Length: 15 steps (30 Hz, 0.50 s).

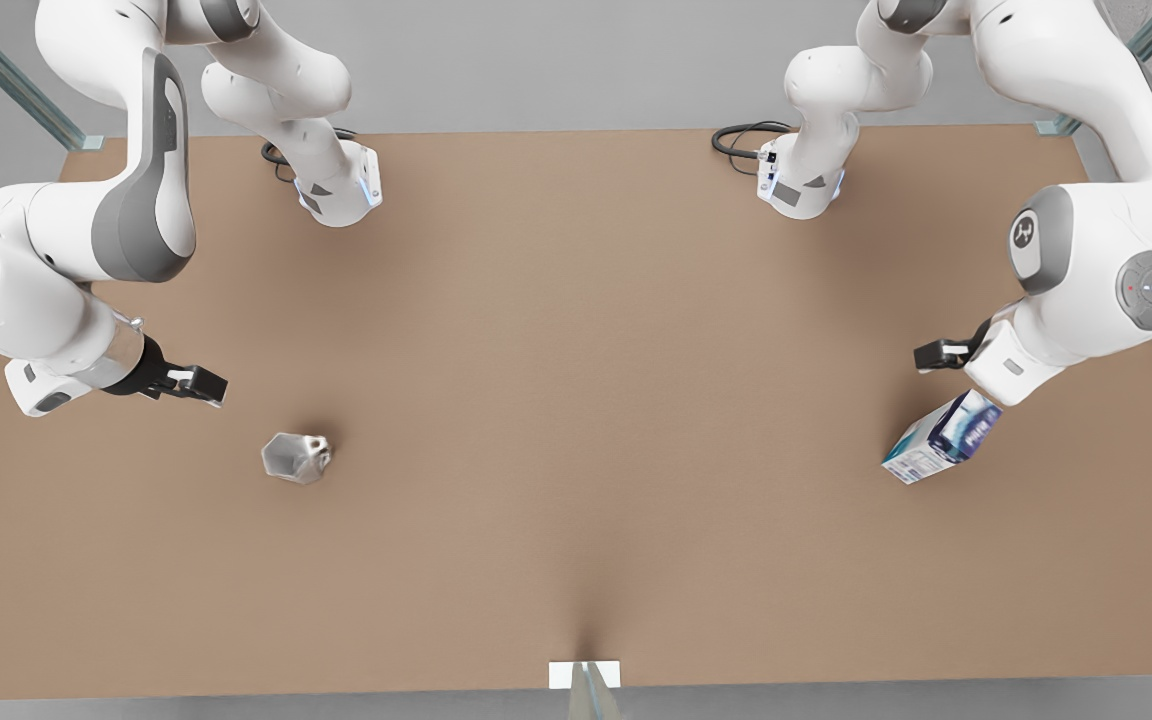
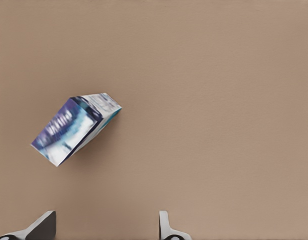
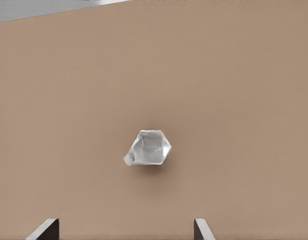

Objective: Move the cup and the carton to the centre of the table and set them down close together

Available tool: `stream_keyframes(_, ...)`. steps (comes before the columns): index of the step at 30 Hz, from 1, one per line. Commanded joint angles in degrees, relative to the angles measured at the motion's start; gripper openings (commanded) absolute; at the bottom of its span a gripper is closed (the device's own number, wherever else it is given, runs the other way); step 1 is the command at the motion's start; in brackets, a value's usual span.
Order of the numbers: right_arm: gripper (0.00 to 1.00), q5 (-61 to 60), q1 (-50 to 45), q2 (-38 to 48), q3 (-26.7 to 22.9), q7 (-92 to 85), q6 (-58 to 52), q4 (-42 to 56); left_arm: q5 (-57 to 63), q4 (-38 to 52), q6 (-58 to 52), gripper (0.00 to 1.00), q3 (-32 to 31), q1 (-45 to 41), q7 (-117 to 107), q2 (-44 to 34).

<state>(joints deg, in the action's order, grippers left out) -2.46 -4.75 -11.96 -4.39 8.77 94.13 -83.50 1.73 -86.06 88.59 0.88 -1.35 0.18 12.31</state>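
The carton [image 1: 941,438], white with blue and teal panels, rests on the table [image 1: 576,400] near the front view's right edge, turned at an angle. My left gripper [image 1: 941,353] hovers just behind it, open and holding nothing. The left wrist view has the carton [image 2: 76,128] lying ahead of my left gripper [image 2: 104,227] and off to one side, apart from both fingertips. The shiny faceted cup [image 1: 296,457] sits on the front view's left. My right gripper [image 1: 198,383] hangs open a little behind it. In the right wrist view the cup [image 3: 148,148] is centred ahead of the right gripper [image 3: 124,229].
Both arm bases [image 1: 341,190] [image 1: 801,180] stand at the table's far edge with black cables beside them. A small white marker [image 1: 584,674] sits at the near edge. Bare brown table top stretches between the cup and the carton.
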Motion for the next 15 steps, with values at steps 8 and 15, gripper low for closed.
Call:
stream_keyframes(8,1.00,-0.1,-6.7,-9.4,2.4,5.4,5.8,-1.3,-0.1,0.1,0.9,1.00,0.1,-0.1,0.6,-0.9)
stream_keyframes(15,1.00,1.6,-8.8,-14.8,2.3,30.3,13.4,-5.5,0.6,-3.2,7.6,1.00,0.1,-0.1,1.8,-0.8)
